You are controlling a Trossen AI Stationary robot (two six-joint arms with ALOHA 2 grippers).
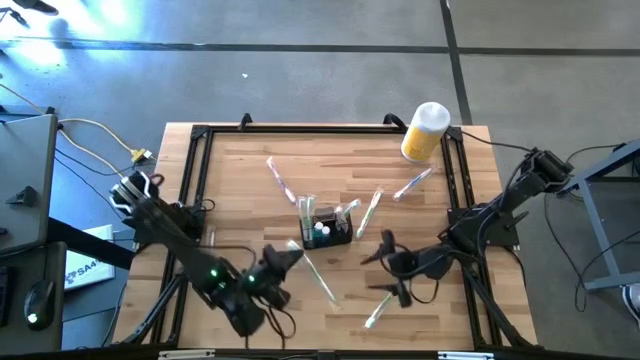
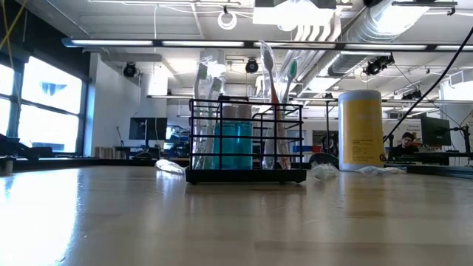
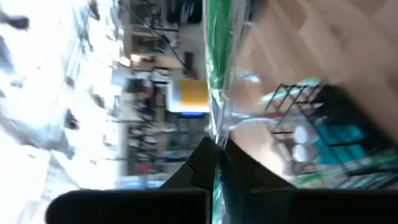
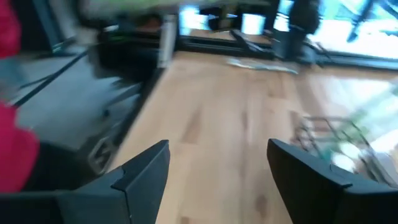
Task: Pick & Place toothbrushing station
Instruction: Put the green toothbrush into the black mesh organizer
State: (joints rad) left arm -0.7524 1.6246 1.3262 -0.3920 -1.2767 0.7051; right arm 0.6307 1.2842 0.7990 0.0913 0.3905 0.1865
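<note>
The toothbrushing station (image 1: 330,230), a black wire caddy, stands mid-table with toothbrushes and two teal bottles in it; it also shows in the low view (image 2: 247,140). My left gripper (image 1: 293,250) (image 3: 214,152) is just left of and nearer than the caddy (image 3: 311,130), shut on a green toothbrush in a clear wrapper (image 1: 320,278). My right gripper (image 1: 385,267) (image 4: 217,171) hovers open to the caddy's near right, with only bare table between its fingers. Neither gripper shows in the low view. My left gripper pinches the wrapped green toothbrush (image 3: 216,137) between its two fingertips. The fingers come roughly level from the table's near left and lie across the brush. The brush sticks out on both sides of the fingers, about level and lifted clear of the table.
Loose wrapped toothbrushes lie on the table at the far left (image 1: 278,180), right of the caddy (image 1: 372,210), far right (image 1: 412,185) and near edge (image 1: 378,312). A yellow cylinder with a white lid (image 1: 425,130) (image 2: 361,129) stands at the far right corner. A black frame (image 1: 195,170) rims the table.
</note>
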